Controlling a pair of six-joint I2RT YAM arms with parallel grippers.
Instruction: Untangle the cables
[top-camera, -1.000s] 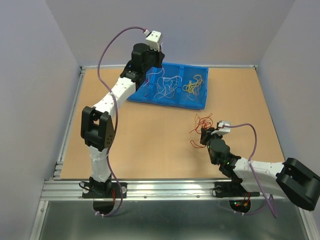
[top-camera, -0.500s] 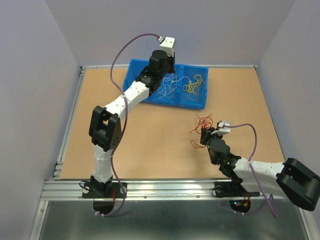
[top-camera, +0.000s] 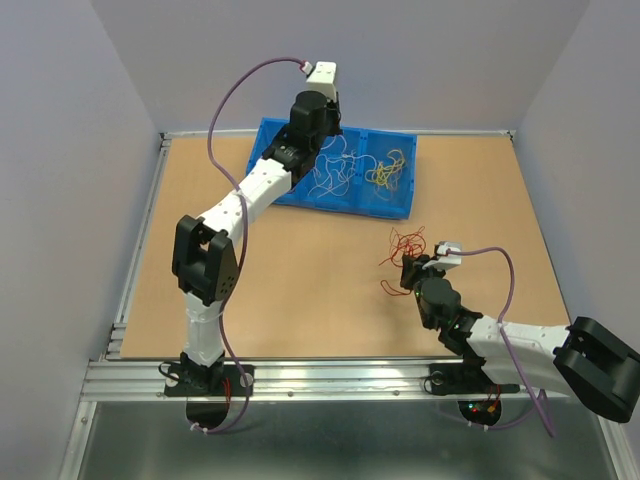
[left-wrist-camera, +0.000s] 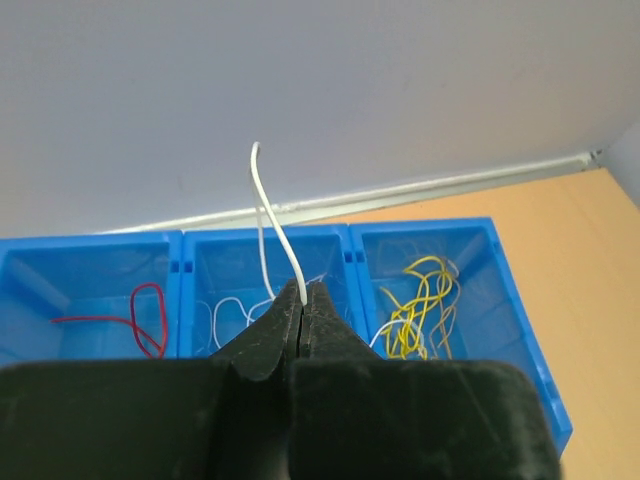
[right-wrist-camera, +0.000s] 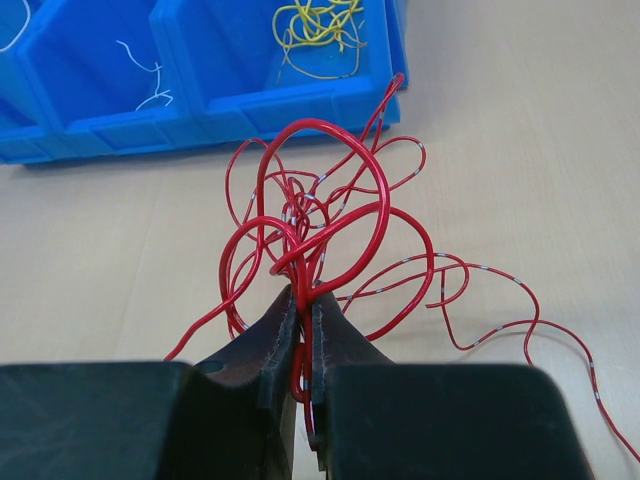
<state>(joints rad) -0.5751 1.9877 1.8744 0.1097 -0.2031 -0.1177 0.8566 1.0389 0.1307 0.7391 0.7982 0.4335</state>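
Pinching white cable (left-wrist-camera: 276, 228) left, red clump (right-wrist-camera: 300, 215) right.

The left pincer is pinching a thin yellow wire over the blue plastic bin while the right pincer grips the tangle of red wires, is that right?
Not quite. The thin wire in the left pincer is white, not yellow, as the left wrist view shows; the yellow wires lie loose in the blue plastic bin. The right pincer does grip the tangle of red wires.
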